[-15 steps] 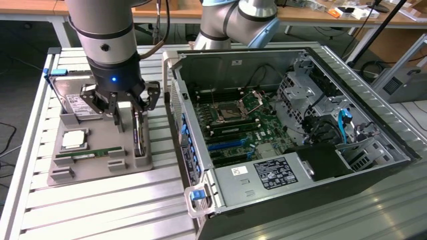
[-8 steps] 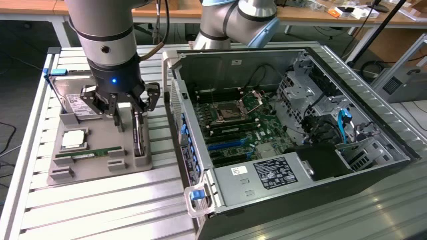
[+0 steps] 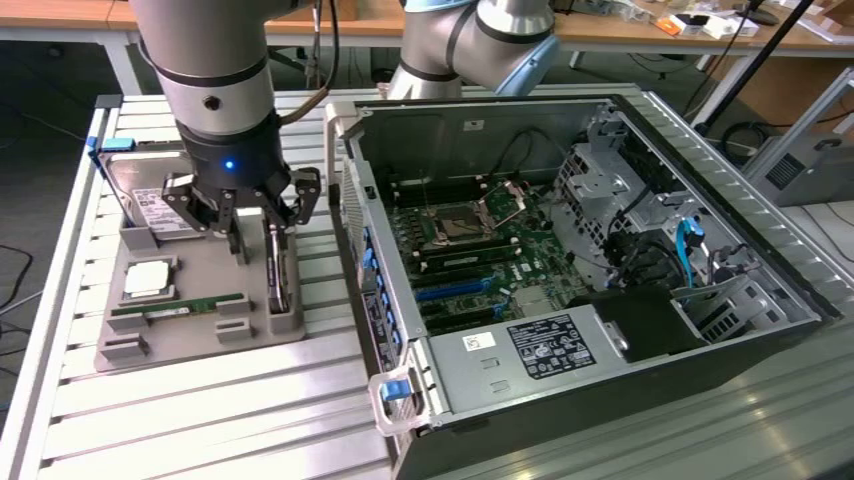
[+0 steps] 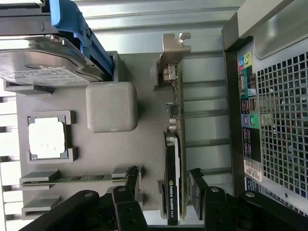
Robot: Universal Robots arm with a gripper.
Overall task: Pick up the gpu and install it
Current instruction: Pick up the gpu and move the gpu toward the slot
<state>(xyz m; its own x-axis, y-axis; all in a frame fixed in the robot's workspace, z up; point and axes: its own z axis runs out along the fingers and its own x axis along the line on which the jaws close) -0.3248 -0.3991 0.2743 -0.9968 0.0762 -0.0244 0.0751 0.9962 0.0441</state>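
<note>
One gpu (image 4: 174,159), a thin dark card with a silvery end bracket, stands on edge in a slot of the grey moulded holder tray (image 4: 144,67). The tray lies on the slatted metal desk (image 3: 200,420), beside the open black computer case (image 3: 441,135). End effector (image 4: 163,172) straddles the card, released, fingers clear of both faces. Step judged: pick-up, grasp not yet made. Closing calls for square contact on both faces.
</note>
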